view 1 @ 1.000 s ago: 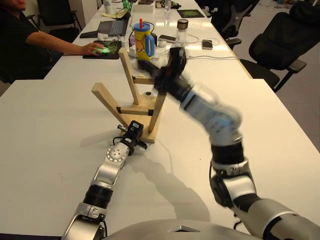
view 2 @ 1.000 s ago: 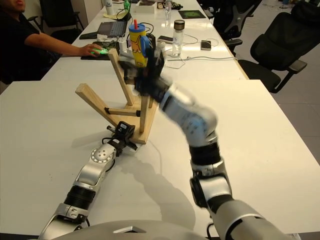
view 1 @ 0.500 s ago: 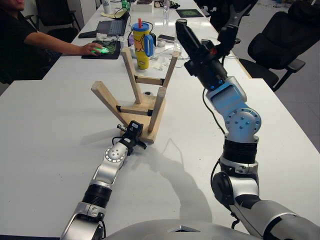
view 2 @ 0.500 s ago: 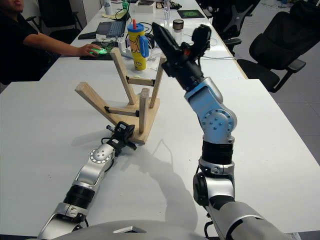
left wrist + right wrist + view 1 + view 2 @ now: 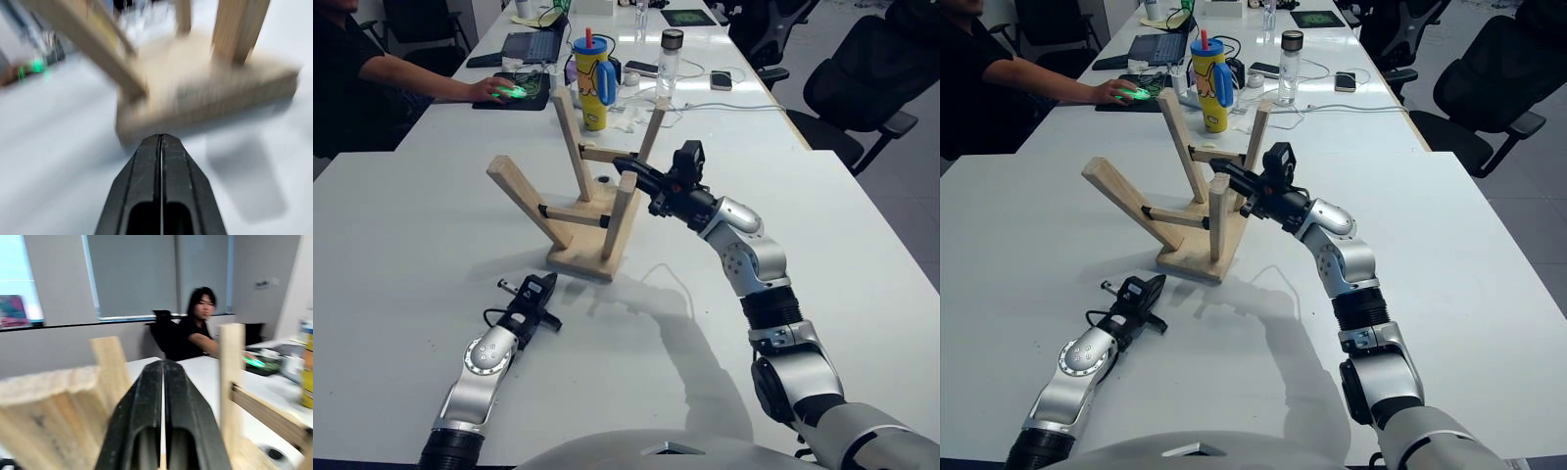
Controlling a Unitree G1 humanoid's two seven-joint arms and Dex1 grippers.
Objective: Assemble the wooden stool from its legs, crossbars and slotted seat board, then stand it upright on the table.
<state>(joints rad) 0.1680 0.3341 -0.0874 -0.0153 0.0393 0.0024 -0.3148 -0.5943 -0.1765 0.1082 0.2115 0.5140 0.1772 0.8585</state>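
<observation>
The wooden stool (image 5: 590, 201) rests upside down on the white table (image 5: 421, 255), its seat board (image 5: 579, 260) on the tabletop and its legs splayed upward with crossbars between them. My right gripper (image 5: 621, 164) is shut, its tips between the upper legs by the far crossbar (image 5: 602, 155). In the right wrist view its fingers (image 5: 146, 401) lie pressed together among the legs (image 5: 231, 362). My left gripper (image 5: 549, 280) is shut and empty, low over the table a short way in front of the seat board (image 5: 205, 98).
A yellow cup (image 5: 591, 78), a bottle (image 5: 672, 61), a phone (image 5: 721, 80) and a laptop (image 5: 527, 44) stand on the far table, where a person's hand (image 5: 499, 91) rests on a mouse. Black office chairs (image 5: 871, 78) are at the right.
My left gripper has drawn back from the seat board's edge toward me. My right arm swung up high, then came down with its shut fingers among the stool's legs.
</observation>
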